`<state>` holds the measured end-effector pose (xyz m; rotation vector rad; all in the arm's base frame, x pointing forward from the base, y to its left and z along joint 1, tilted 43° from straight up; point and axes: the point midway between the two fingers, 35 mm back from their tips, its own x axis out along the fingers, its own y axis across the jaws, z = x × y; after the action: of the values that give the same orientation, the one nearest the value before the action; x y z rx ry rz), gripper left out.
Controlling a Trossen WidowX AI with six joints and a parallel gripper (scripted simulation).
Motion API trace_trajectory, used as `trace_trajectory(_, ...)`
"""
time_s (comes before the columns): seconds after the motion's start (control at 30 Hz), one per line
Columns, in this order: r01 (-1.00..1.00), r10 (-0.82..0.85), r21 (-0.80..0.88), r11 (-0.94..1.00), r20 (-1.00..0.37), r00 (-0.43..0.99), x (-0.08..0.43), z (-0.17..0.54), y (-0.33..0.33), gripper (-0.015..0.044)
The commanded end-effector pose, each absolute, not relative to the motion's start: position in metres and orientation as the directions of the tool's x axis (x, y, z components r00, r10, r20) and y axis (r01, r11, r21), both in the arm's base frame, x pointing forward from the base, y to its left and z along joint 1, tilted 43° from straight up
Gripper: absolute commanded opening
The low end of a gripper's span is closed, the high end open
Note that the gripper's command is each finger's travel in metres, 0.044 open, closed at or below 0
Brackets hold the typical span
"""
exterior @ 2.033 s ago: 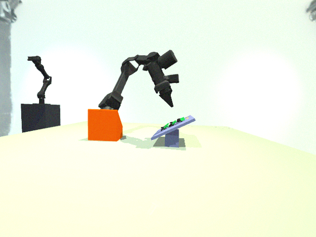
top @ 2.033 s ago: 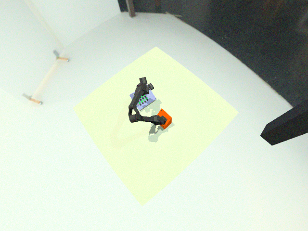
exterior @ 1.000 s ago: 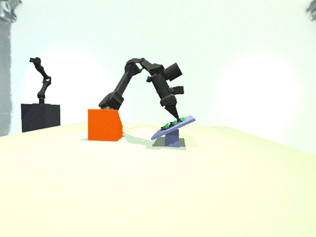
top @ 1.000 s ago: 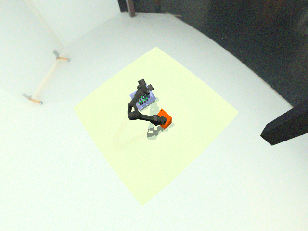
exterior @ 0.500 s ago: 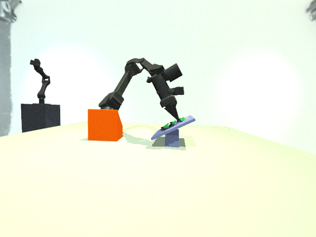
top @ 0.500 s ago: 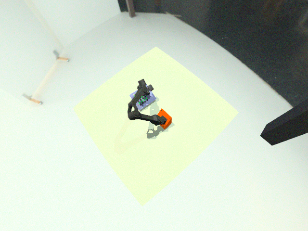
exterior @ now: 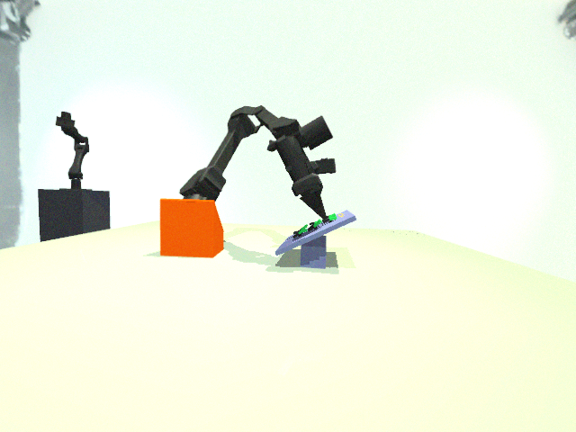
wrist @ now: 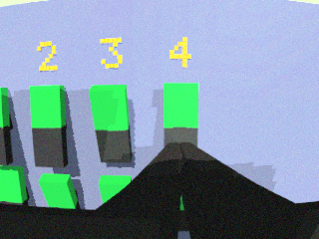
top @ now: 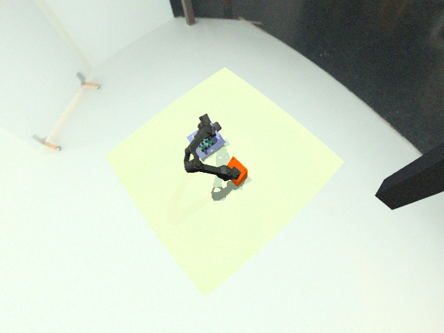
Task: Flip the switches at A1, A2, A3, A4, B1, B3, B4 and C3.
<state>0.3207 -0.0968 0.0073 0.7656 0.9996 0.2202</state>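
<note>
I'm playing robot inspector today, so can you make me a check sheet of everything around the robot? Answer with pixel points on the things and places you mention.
Surface: a pale yellow-green table top (top: 279, 154) (exterior: 260, 335), with shadows near the arm.
Job's things: a tilted blue switch panel (top: 220, 141) (exterior: 349, 217) (wrist: 249, 100) on a block stand (exterior: 312, 253); green-and-black switches, with yellow 2, 3 and 4 readable close up.
Clutter: nothing seen.
Gripper (exterior: 326, 218) (wrist: 178, 153): shut, nothing held; its tip is at the panel, by the switch under the 4 (wrist: 180, 106). Whether it touches, I cannot tell.
Arm's base: an orange block (top: 242, 176) (exterior: 187, 228).
Cables: nothing seen.
Surroundings: pale walls; a second dark arm (exterior: 77, 157) on a dark box (exterior: 60, 213) in the background.
</note>
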Motion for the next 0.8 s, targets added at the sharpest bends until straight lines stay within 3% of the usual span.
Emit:
trace_trajectory(0.0,0.173,0.496,0.668,0.724,-0.678,0.542,0.3209,0.0061,-0.0967,0.0)
trace_trajectory(0.77,0.173,0.496,0.668,0.724,-0.678,0.543,0.3225,0.004,-0.0951,0.0)
